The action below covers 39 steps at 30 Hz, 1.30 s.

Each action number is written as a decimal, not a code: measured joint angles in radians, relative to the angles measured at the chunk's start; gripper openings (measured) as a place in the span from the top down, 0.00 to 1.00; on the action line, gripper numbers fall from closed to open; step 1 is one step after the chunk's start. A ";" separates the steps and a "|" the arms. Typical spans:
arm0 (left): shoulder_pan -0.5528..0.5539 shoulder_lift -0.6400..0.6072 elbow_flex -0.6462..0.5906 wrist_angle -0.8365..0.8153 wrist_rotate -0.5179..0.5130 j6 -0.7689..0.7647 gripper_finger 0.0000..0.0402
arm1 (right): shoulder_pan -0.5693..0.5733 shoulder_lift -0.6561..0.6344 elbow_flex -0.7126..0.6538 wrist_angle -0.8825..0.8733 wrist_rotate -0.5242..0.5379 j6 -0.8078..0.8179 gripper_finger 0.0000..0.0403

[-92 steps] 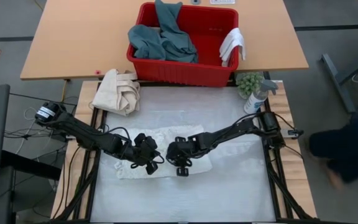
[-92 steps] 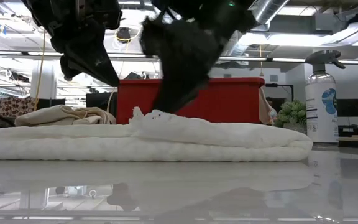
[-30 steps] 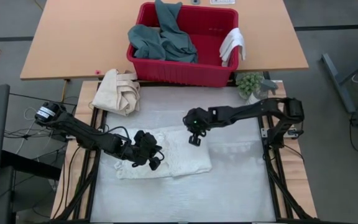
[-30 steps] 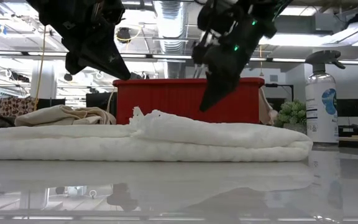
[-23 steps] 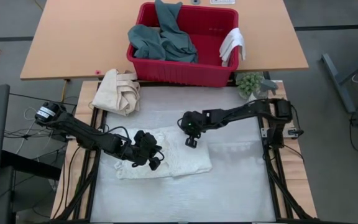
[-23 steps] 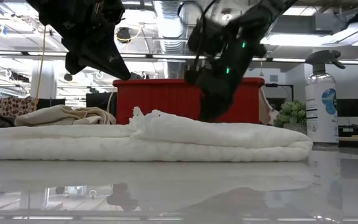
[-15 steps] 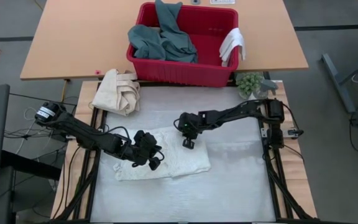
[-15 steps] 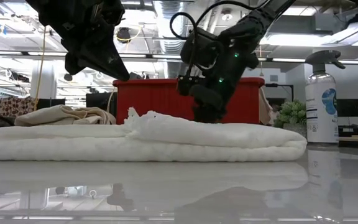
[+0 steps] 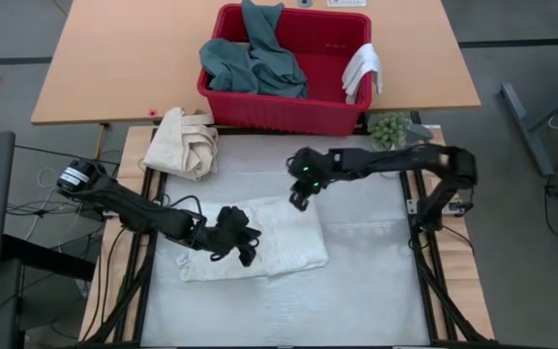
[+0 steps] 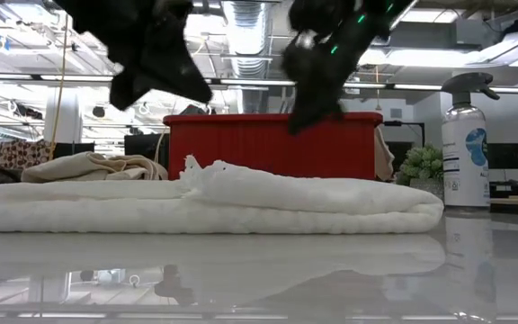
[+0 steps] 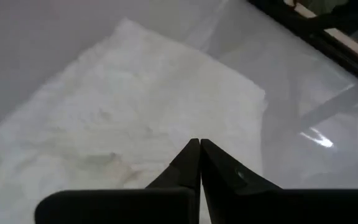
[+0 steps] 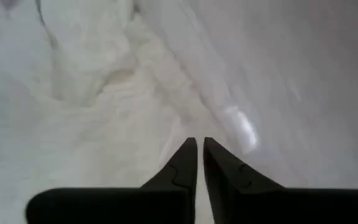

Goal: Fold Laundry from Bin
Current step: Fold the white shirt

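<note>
A white textured towel (image 9: 281,236) lies folded flat on the table mat, its layers stacked (image 10: 241,202). My left gripper (image 9: 248,256) hovers shut above the towel's left half, its tips (image 11: 199,143) clear of the cloth. My right gripper (image 9: 298,203) hangs above the towel's far edge, pointing down, with a narrow gap between its fingertips (image 12: 199,142) and nothing in it. The red bin (image 9: 260,109) stands beyond the mat. In it lie a teal-green garment (image 9: 250,60) and a small white cloth (image 9: 361,70) draped over its right rim.
A cream canvas cloth with loop handles (image 9: 187,142) lies bundled at the mat's far left corner. At the far right corner stand a spray bottle (image 10: 464,148) and a small green plant (image 9: 388,128). Bare mat lies to the towel's right and near side.
My right gripper came down toward the towel's far right part, reached the cloth about half a second ago, then rose and drew back toward the far edge. The towel's right end shifted slightly left. My left gripper has rolled a little above the towel.
</note>
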 joint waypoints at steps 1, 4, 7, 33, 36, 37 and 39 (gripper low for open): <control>0.015 0.010 -0.001 0.015 0.025 -0.012 1.00 | 0.000 -0.028 0.000 -0.056 -0.002 0.076 0.84; 0.075 0.066 0.001 0.151 0.133 -0.008 1.00 | 0.002 -0.089 -0.010 -0.208 -0.076 0.245 0.77; 0.129 0.137 -0.001 0.284 0.236 0.062 0.95 | 0.041 -0.138 -0.039 -0.273 -0.082 0.348 0.66; 0.156 0.101 0.000 0.086 0.572 0.465 0.87 | 0.292 -0.138 -0.348 0.049 0.084 0.681 0.21; 0.151 0.027 0.001 0.004 0.469 0.516 0.94 | 0.292 -0.138 -0.348 0.051 0.085 0.681 0.21; 0.144 0.010 0.001 -0.043 0.420 0.521 0.97 | 0.292 -0.138 -0.348 0.051 0.089 0.681 0.21; 0.130 -0.006 -0.010 -0.117 0.326 0.505 0.99 | 0.292 -0.138 -0.348 0.051 0.092 0.677 0.21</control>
